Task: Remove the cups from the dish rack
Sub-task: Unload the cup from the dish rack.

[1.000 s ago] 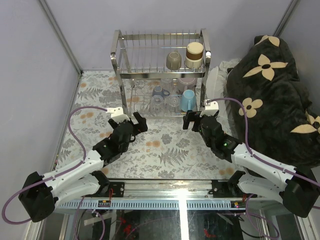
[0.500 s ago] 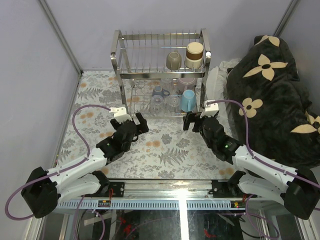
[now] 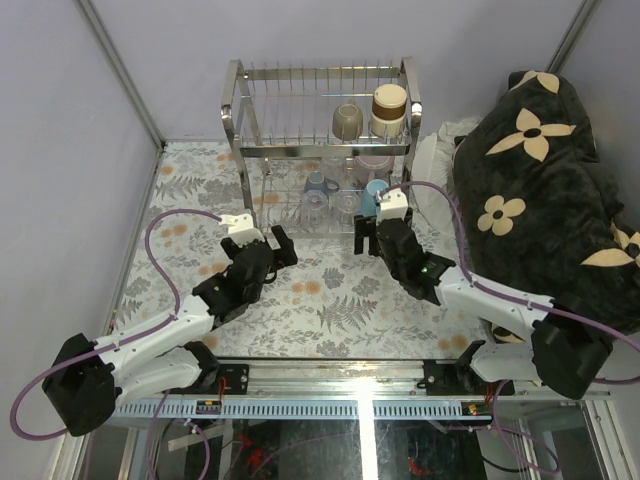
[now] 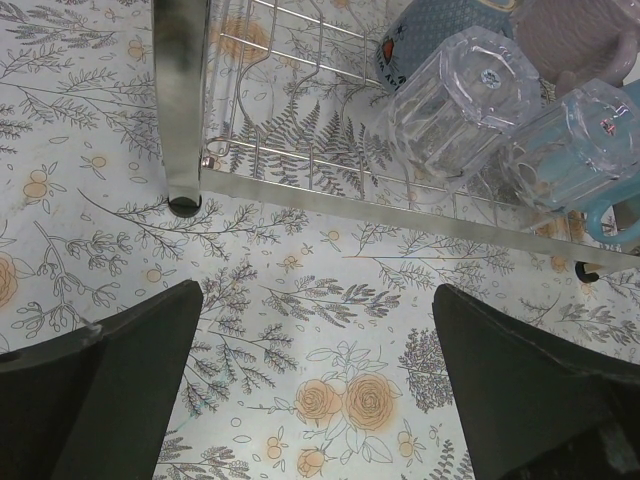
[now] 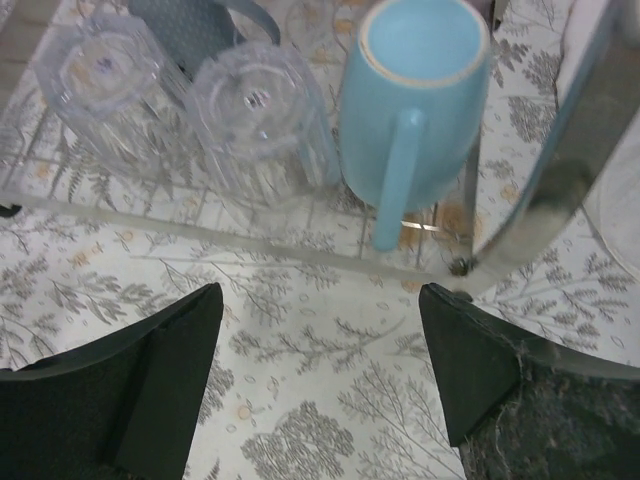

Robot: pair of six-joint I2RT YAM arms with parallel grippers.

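Observation:
The chrome dish rack (image 3: pixel 240 150) stands at the back of the table. Its upper tier holds an olive-grey mug (image 3: pixel 347 121) and a brown-and-cream cup (image 3: pixel 389 108). On the lower tier lie a light blue mug (image 5: pixel 415 100), handle toward me, three clear glasses (image 5: pixel 262 120) (image 4: pixel 462 100), a grey-blue cup (image 4: pixel 430 30) and a lilac mug (image 4: pixel 575 35). My right gripper (image 5: pixel 320 295) is open over the cloth just in front of the blue mug. My left gripper (image 4: pixel 318 290) is open before the rack's front left post (image 4: pixel 180 100). Neither holds anything.
A dark blanket with cream flowers (image 3: pixel 540 180) is heaped along the right side, with a white item (image 3: pixel 435 155) between it and the rack. Walls close off the left and the back. The rack's front rail (image 5: pixel 250 245) runs low across the right gripper's front.
The right arm has swung left and closer to the rack, to in front of the light blue mug. The left gripper edged slightly forward earlier and has since held still.

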